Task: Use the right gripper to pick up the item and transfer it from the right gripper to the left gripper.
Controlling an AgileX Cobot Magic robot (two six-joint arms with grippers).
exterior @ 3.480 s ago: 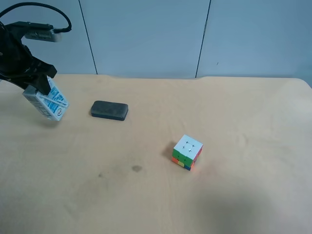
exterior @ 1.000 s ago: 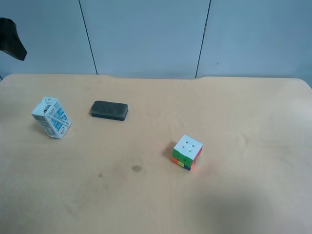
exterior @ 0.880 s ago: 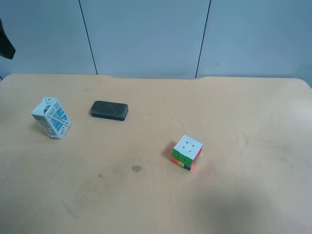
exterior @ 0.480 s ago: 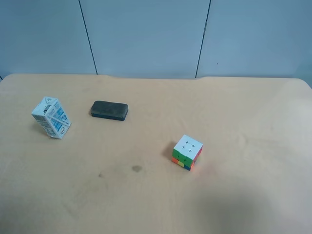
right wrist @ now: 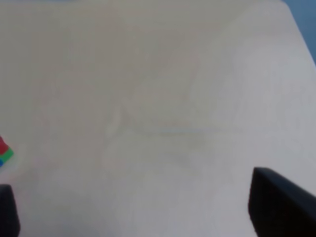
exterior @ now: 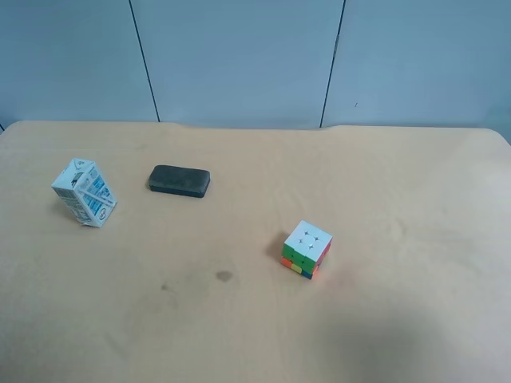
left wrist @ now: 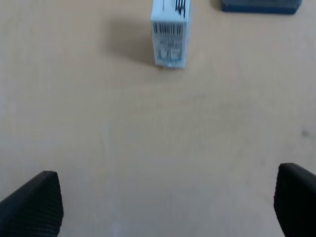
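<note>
The item, a white carton with blue print (exterior: 83, 193), stands free and slightly tilted on the tan table (exterior: 239, 319) at the exterior high view's left. It also shows in the left wrist view (left wrist: 169, 32), well ahead of my left gripper (left wrist: 163, 207), whose two black fingertips (left wrist: 32, 202) are spread wide with nothing between them. My right gripper (right wrist: 143, 217) is open and empty over bare table, with one fingertip (right wrist: 281, 202) at the frame's edge. Neither arm shows in the exterior high view.
A flat dark grey pad (exterior: 179, 180) lies just beside the carton and shows in the left wrist view (left wrist: 260, 5). A multicoloured puzzle cube (exterior: 306, 249) sits near the table's middle; a sliver of it shows in the right wrist view (right wrist: 4, 150).
The arm at the exterior high view's left, which held the carton 3.5 s ago, let it go on the table and drew back out of that view. The carton has not moved since.
</note>
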